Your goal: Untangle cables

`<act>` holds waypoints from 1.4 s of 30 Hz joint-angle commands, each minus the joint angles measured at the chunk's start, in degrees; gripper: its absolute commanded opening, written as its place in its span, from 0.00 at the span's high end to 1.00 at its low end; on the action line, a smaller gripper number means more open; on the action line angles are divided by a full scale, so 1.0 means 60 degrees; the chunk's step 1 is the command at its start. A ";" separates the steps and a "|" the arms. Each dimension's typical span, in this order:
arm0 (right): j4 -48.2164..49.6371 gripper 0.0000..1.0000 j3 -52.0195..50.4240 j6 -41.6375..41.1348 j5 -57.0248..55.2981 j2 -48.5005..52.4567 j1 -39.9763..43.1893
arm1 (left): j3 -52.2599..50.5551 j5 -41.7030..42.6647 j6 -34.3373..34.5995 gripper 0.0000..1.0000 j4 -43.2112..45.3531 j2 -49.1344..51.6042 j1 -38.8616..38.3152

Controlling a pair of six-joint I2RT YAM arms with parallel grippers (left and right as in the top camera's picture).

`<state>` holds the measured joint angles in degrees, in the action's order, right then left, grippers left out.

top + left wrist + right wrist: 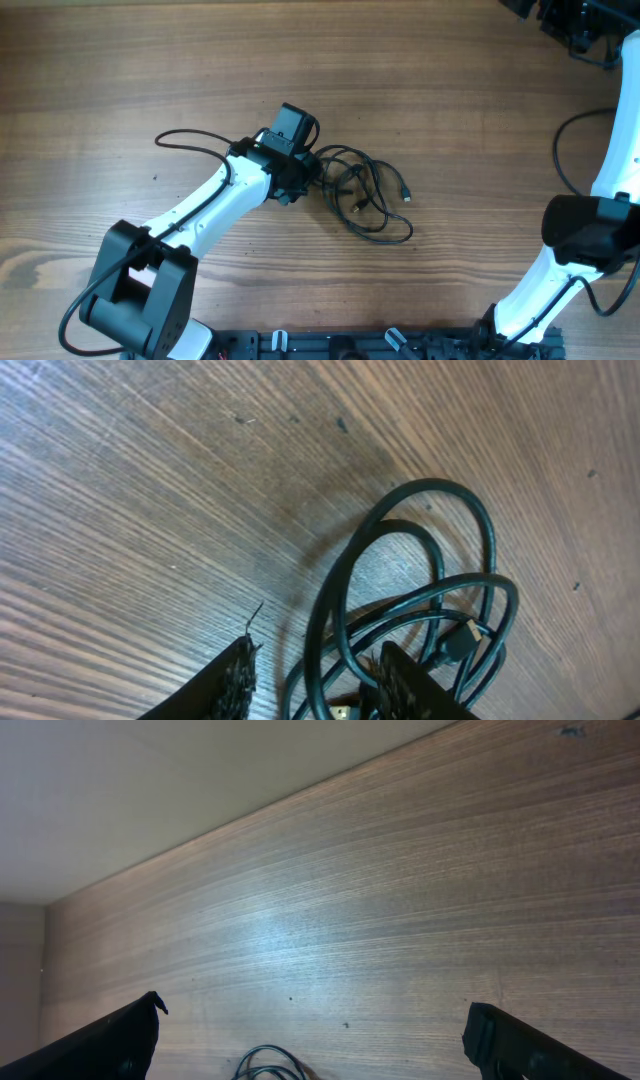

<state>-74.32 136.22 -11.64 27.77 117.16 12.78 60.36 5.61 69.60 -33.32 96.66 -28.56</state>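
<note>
The cables [365, 195] lie as a loose tangle of thin black loops at the table's middle, with a small plug [405, 196] at the right. The thin black strand [185, 137] at the left is the left arm's own wire. My left gripper [310, 172] is at the tangle's left edge. In the left wrist view it [320, 665] is open, its fingers astride several cable loops [420, 550], with a black plug [460, 643] and a gold plug [345, 712] close by. My right gripper [315, 1010] is wide open and empty, high above the table, with the cables [270, 1063] far below.
The right arm [585, 235] stands at the table's right side with its own thick black wire [562, 150] looping beside it. My right gripper is at the far right corner. The arms' base rail [380, 345] runs along the front edge.
</note>
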 commanded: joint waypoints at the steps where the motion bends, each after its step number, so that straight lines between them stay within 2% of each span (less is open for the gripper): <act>1: 0.0025 0.00 0.0025 0.0160 -0.0127 0.0102 -0.0029 | -0.0069 -0.0197 0.0058 0.61 0.0138 0.0200 -0.0109; 5: 0.0025 0.00 0.0025 0.0160 -0.0124 0.0102 -0.0033 | -0.0069 -0.0211 0.0284 0.65 0.0357 0.0692 -0.0386; 6: 0.0022 0.00 0.0025 0.0153 -0.0120 0.0102 -0.0033 | -0.0069 -0.0248 0.0306 0.73 0.0441 0.0783 -0.0386; 8: 0.0015 0.00 0.0025 0.0157 -0.0036 0.0102 -0.0033 | -0.0062 -0.0634 0.0215 0.96 0.0743 0.0809 -0.0364; 11: 0.0011 0.00 0.0025 0.0204 0.0743 0.0102 -0.0040 | 0.0266 -0.0594 -0.1122 0.96 0.0882 0.0368 -0.0109; 13: -0.0098 0.03 0.0025 0.0696 0.1621 0.0095 -0.0149 | 0.1042 -0.0401 -0.1905 0.96 0.0324 -0.0699 0.0197; 15: -0.0375 0.08 0.0029 0.1206 0.2397 0.0076 -0.0423 | 0.1512 -0.0069 -0.1945 0.96 0.0357 -0.1858 0.0441; 17: -0.0688 0.12 0.0029 0.1286 0.2393 0.0040 -0.0761 | 0.1668 0.0364 -0.1621 0.96 0.0674 -0.2743 0.0670; 19: -0.0925 0.17 0.0029 0.1446 0.2393 0.0004 -0.1075 | 0.1679 0.0597 -0.1162 0.96 0.1220 -0.3840 0.0973; 21: -0.1024 0.27 0.0029 0.1450 0.2488 -0.0033 -0.1384 | 0.1679 0.0670 -0.0718 0.96 0.1628 -0.4470 0.1195; 22: -0.0984 0.34 0.0029 0.1457 0.2849 -0.0073 -0.1625 | 0.1679 0.0707 -0.0204 0.96 0.1978 -0.4794 0.1311; 24: -0.0933 0.39 0.0047 0.1687 0.3147 -0.0095 -0.1971 | 0.1679 0.0699 0.0998 0.96 0.2805 -0.5195 0.1439; 26: -0.0871 0.40 0.0047 0.1694 0.3140 -0.0102 -0.2328 | 0.1679 0.0699 0.2393 0.96 0.3661 -0.5366 0.1453; 28: -0.0703 0.40 0.0044 0.1687 0.3053 -0.0098 -0.2790 | 0.1679 0.0688 0.4335 0.96 0.4648 -0.5446 0.1486; 30: -0.0437 0.40 0.0044 0.1275 0.2608 -0.0077 -0.3246 | 0.1679 0.0543 0.4983 0.96 0.5606 -0.5442 0.1603; 35: 0.0277 0.40 -0.0739 0.0663 0.0871 -0.0044 -0.4561 | 0.1679 0.0339 0.4976 0.96 0.5566 -0.5442 0.1774; 36: 0.0459 0.36 -0.1089 0.0007 0.0623 0.0000 -0.4677 | 0.1679 0.0342 0.4972 0.96 0.5351 -0.5442 0.1789; 38: 0.0831 0.34 -0.1803 -0.0328 0.1213 0.0084 -0.4707 | 0.1679 0.0419 0.4641 0.96 0.4830 -0.5442 0.1789; 40: 0.1384 0.31 -0.2605 -0.0007 0.2160 0.0237 -0.4681 | 0.1679 0.0681 0.3526 0.96 0.4328 -0.5442 0.1789; 42: 0.2098 0.24 -0.3592 0.0980 0.3213 0.0266 -0.4681 | 0.1676 0.1078 0.2481 0.96 0.4095 -0.5442 0.1789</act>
<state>-64.36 119.70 -10.41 39.22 117.56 -15.57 69.89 8.95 94.11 -8.16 65.01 -18.24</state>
